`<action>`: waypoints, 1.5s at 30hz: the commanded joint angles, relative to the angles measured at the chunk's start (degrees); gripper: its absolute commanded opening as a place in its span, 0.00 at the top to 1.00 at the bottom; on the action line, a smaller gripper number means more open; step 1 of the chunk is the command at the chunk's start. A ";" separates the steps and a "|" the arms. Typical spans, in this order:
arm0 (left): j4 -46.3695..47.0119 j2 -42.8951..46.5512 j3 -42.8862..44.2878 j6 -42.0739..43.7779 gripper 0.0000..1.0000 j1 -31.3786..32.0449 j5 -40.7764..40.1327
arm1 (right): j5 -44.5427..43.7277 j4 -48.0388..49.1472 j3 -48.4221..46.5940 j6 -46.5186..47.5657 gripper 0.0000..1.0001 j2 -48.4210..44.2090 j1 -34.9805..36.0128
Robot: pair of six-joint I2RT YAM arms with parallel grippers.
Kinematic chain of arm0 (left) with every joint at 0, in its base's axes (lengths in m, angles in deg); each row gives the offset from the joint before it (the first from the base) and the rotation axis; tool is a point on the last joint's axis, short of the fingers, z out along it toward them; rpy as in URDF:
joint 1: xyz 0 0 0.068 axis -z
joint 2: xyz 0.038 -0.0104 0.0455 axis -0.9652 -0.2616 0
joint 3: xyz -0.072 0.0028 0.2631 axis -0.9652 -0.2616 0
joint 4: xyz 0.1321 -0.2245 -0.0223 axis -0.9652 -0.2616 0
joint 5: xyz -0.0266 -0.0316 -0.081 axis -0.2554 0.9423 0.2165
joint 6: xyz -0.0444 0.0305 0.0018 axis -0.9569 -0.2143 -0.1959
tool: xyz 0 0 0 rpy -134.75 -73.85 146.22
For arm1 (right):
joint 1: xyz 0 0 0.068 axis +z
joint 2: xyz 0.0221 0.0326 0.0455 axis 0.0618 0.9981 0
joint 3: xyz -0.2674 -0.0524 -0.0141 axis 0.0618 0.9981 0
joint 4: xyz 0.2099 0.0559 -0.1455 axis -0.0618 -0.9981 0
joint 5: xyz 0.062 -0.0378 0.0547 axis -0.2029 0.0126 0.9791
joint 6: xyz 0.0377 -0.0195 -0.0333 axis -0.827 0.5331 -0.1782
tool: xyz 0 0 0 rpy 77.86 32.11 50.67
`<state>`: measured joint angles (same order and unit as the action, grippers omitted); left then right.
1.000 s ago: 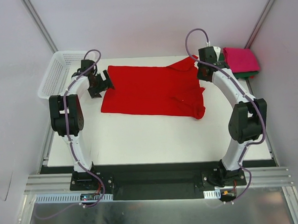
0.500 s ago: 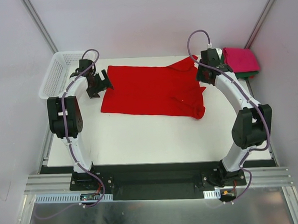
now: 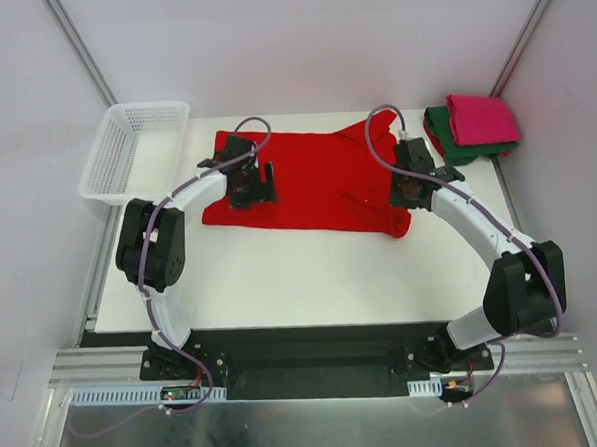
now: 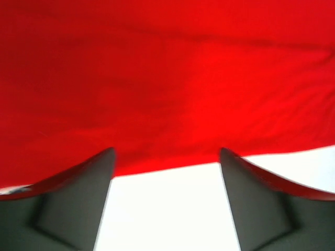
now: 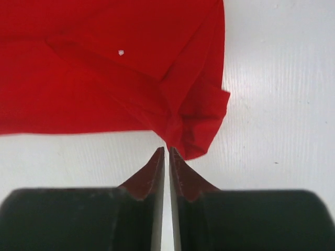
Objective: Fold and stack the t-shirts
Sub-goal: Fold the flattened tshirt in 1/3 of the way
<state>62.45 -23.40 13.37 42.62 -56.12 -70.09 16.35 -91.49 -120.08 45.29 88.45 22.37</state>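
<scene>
Rumpled red t-shirt (image 3: 316, 177) — left jaws gape empty at its hem, right jaws nearly closed.

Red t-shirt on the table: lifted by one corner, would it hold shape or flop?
Likely floppy: the red t-shirt lies flat with soft wrinkles and a bunched corner. Probably light, being thin cloth. Pushed, it would likely crumple rather than slide whole.

The white-and-black left arm (image 3: 177, 200) rises from its base at the near edge of the white table (image 3: 281, 274) and bends inward toward the far left. Its left gripper (image 3: 252, 184) points down, its dark fingers (image 4: 84, 198) spread wide. The matching right arm (image 3: 474, 219) arcs toward the far right. Its right gripper (image 3: 404, 190) hovers, with fingers (image 5: 149, 175) nearly together above the edge of the bright red cloth t-shirt (image 5: 94, 68).
</scene>
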 commanded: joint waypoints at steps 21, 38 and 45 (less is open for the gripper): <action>6.45 3.79 -5.76 3.14 1.00 1.76 -8.07 | 7.92 5.74 -9.84 0.50 0.99 18.14 5.08; 6.36 -0.52 -6.46 2.44 1.00 1.76 -7.72 | 9.68 4.59 -11.51 0.68 0.99 27.38 5.08; 6.36 -1.57 -9.27 0.68 1.00 1.76 -7.37 | 9.68 3.89 -8.27 0.24 0.99 25.98 4.99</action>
<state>68.74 -24.87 5.74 45.00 -53.95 -77.21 25.18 -85.92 -130.44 45.47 115.82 27.27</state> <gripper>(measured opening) 0.002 0.017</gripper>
